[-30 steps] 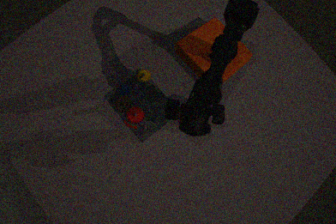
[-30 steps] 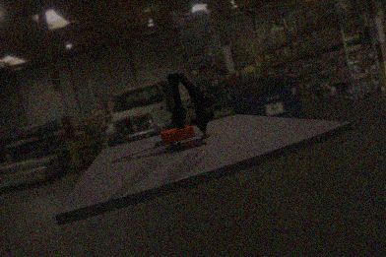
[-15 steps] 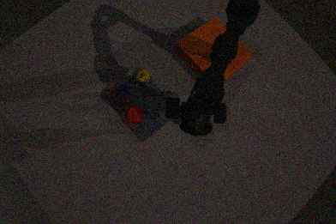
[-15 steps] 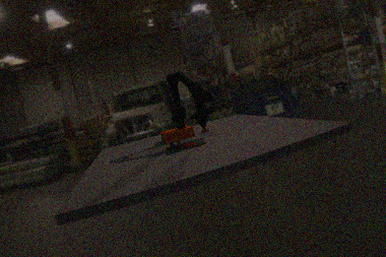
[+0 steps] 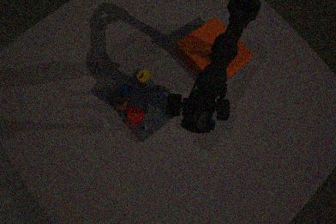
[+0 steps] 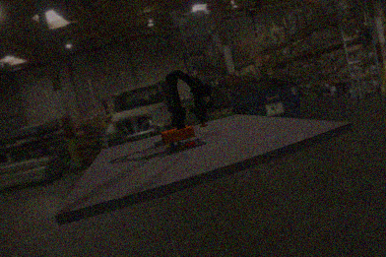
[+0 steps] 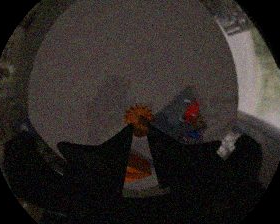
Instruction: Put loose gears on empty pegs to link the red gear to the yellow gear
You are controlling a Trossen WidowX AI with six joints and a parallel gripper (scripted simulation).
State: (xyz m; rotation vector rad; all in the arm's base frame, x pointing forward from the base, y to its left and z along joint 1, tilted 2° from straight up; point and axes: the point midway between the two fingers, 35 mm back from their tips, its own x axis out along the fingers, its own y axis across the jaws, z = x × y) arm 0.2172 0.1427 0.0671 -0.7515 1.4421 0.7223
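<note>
My gripper [image 7: 139, 125] is shut on an orange gear [image 7: 139, 115], held at the fingertips in the wrist view. In the top view the arm hides the fingertips and this gear; the gripper body is right of the grey board [image 5: 147, 134] [image 7: 172, 113]. The red gear [image 5: 135, 116] [image 7: 192, 112] is on the board's near part. The yellow gear [image 5: 143, 77] shows near its back corner. A small blue thing [image 5: 125, 88] [image 7: 195, 135] and a brownish one [image 5: 122, 105] are left of centre on the board. Pegs and gear seating are too dark to tell.
A large orange block [image 5: 241, 61] [image 6: 178, 135] [image 7: 136, 175] stands behind the board to the right, partly under the arm. The arm's shadow falls across the table [image 5: 86, 165] [image 6: 256, 140] and the board.
</note>
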